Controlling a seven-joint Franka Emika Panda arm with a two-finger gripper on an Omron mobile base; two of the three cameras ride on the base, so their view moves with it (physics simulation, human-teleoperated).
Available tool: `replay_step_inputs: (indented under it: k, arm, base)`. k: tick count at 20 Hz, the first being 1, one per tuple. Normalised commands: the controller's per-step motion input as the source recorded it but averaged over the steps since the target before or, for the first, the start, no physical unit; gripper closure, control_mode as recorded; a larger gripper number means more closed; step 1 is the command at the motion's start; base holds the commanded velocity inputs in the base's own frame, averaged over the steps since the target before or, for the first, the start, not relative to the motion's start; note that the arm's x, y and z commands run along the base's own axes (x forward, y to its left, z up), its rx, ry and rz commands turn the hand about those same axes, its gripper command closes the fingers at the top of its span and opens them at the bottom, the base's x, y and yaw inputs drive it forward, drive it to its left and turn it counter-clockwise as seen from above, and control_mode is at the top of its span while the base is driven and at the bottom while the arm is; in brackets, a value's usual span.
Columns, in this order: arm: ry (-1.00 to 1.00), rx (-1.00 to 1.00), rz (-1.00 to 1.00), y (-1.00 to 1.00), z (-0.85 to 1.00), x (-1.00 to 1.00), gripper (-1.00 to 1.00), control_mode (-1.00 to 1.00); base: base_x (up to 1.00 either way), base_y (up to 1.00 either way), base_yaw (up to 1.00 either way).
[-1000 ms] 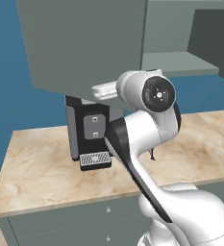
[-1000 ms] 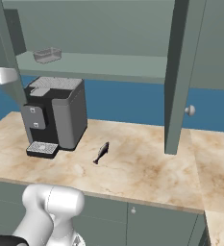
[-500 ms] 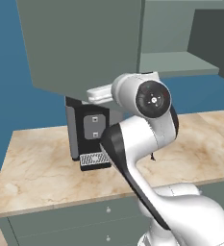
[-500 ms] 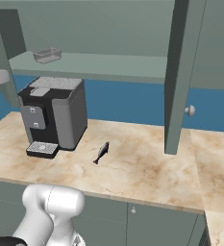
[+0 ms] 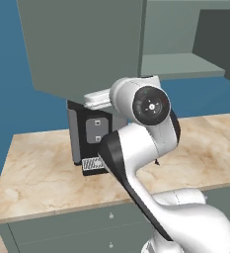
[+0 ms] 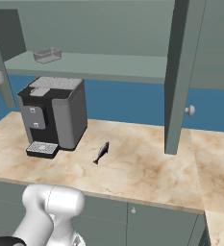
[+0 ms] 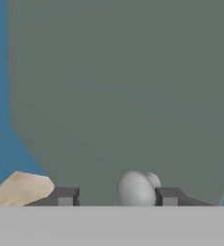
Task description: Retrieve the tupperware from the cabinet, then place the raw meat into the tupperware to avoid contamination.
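The cabinet (image 6: 99, 29) stands with both doors swung out. On its inner shelf, far left, rests the small grey tupperware (image 6: 47, 55). The raw meat, a small dark fish (image 6: 102, 152), lies on the marble counter (image 6: 147, 168) to the right of the coffee machine. In the hand view my gripper (image 7: 117, 196) faces the left cabinet door (image 7: 128, 96), and that door's pale round knob (image 7: 137, 189) sits between the parted fingertips (image 7: 65, 196), close to the right one. The gripper is open and holds nothing. My white hand (image 5: 99, 99) is in front of the left door (image 5: 82, 44).
A black coffee machine (image 6: 53, 115) with a grated drip tray (image 6: 42, 149) stands at the counter's left under the shelf. The right cabinet door (image 6: 180, 72) juts out over the counter, its knob (image 6: 190, 110) facing right. Drawer fronts (image 6: 132, 216) run below the counter edge.
The gripper's jaws have parted around the left door's knob. My arm has shifted slightly left, and so has the door; the tupperware and fish stay where they were.
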Motion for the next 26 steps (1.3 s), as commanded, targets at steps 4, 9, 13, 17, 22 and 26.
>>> replay_step_inputs:
  k: [4, 9, 13, 17, 22, 26]
  arm:
    - [0.00, 0.00, 0.00, 0.01, 0.00, -0.04, -1.00, -1.00]
    - [-0.01, 0.00, 0.00, 0.00, 0.04, -0.29, -1.00, -1.00]
    - [-0.06, 0.00, 0.04, -0.02, 0.15, -0.44, -1.00, -1.00]
    - [-0.07, 0.00, 0.08, -0.05, 0.16, -0.40, -1.00, -1.00]
    - [-0.07, 0.03, 0.07, -0.20, 0.17, -0.38, -1.00, -1.00]
    - [-0.04, 0.05, 0.05, -0.41, 0.10, -0.38, -1.00, -1.00]
  base:
    - [0.00, 0.00, 0.00]
    - [0.00, 0.00, 0.00]
    - [0.00, 0.00, 0.00]
    - [0.00, 0.00, 0.00]
    - [0.00, 0.00, 0.00]
    - [0.00, 0.00, 0.00]
